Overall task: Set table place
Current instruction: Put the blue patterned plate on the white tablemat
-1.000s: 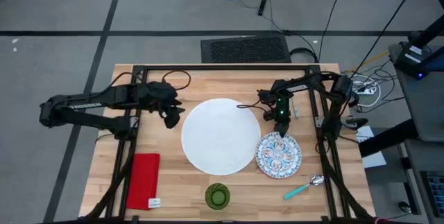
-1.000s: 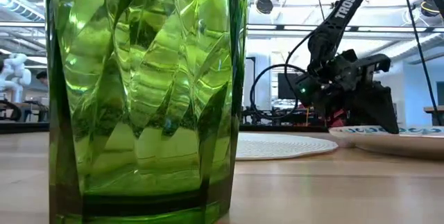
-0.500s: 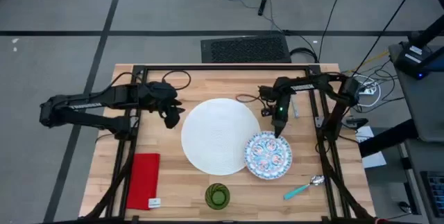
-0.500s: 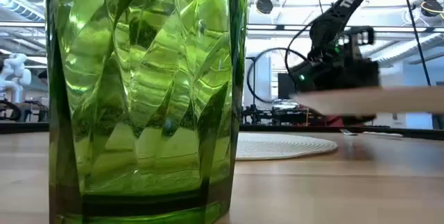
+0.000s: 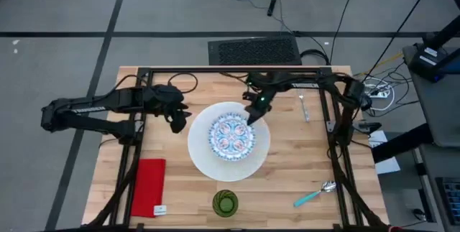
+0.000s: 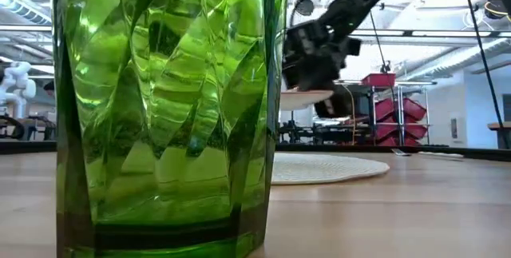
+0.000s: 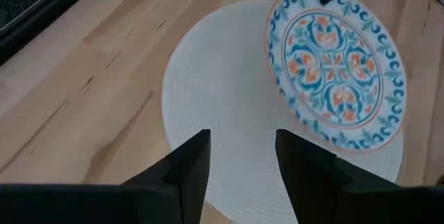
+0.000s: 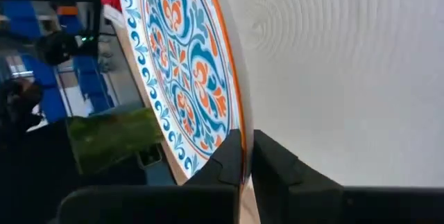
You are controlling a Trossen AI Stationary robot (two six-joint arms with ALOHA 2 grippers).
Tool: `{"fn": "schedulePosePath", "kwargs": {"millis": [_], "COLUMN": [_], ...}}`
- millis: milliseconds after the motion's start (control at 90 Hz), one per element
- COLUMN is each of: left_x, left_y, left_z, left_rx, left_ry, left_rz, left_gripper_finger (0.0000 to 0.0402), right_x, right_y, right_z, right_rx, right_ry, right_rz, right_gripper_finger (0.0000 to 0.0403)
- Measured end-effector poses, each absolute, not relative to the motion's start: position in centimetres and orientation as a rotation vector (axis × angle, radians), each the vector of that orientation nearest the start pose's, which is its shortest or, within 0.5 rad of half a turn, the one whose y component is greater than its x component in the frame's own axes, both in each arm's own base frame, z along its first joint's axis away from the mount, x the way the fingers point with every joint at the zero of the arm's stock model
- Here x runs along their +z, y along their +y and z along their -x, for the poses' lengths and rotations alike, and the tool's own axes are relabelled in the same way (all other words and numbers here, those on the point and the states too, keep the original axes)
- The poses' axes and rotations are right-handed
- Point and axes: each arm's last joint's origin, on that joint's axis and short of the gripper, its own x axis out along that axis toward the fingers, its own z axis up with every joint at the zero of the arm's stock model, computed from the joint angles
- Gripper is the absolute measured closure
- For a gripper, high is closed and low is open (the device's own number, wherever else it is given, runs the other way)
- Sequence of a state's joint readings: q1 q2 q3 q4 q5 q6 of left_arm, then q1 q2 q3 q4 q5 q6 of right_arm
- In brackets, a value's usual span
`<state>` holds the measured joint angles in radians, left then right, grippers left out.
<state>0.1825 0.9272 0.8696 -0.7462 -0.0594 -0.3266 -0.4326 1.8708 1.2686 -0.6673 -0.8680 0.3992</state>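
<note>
The small blue-red patterned plate (image 5: 231,134) hangs over the large white plate (image 5: 201,156), which lies flat mid-table. In the low view the patterned plate (image 6: 307,94) is clear above the white plate (image 6: 335,167). My right gripper (image 5: 253,114) is shut on its far right rim. My left gripper (image 5: 177,123) waits open beside the white plate's left edge, its fingers (image 7: 198,165) apart with nothing between them. The red napkin (image 5: 149,187) lies near left, the green glass cup (image 5: 225,203) stands at the near edge, and the teal-handled spoon (image 5: 314,195) lies near right. My right gripper pinches the patterned plate's rim (image 8: 238,151) between its two fingers, one on the painted top face and one on the underside. The fingers come slanting down from the table's far right. The plate is lifted clear of the white plate, roughly level.
A silver fork (image 5: 304,108) lies on the wood at the far right. The black frame (image 5: 215,69) runs round the table (image 5: 180,189). In the low view the green cup (image 6: 164,106) fills the picture's left half and hides what is behind it.
My right gripper has lifted the patterned plate off the table to the right of the white plate and carried it toward the table's left and far side. The plate now hangs over the middle of the white plate.
</note>
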Motion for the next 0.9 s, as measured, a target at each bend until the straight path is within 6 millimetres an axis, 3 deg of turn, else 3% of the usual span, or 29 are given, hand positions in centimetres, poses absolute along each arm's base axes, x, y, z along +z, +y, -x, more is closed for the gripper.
{"fn": "schedulePosePath", "kwargs": {"millis": [322,900], "left_x": [29.1,29.1], "left_y": [3.4,3.4], "left_z": [-17.4,-17.4], "left_rx": [0.354,0.353], "left_ry": [0.758,0.759], "left_rz": [0.336,0.330], "left_gripper_finger": [0.0253,0.0253], "right_x": [14.3,14.1], "right_y": [-13.4,-13.6], "right_z": [-35.2,-35.7], "right_rx": [0.112,0.056], "right_ry": [1.168,1.139], "right_rz": [-1.209,-1.170], "right_gripper_finger": [0.0403,0.0387]}}
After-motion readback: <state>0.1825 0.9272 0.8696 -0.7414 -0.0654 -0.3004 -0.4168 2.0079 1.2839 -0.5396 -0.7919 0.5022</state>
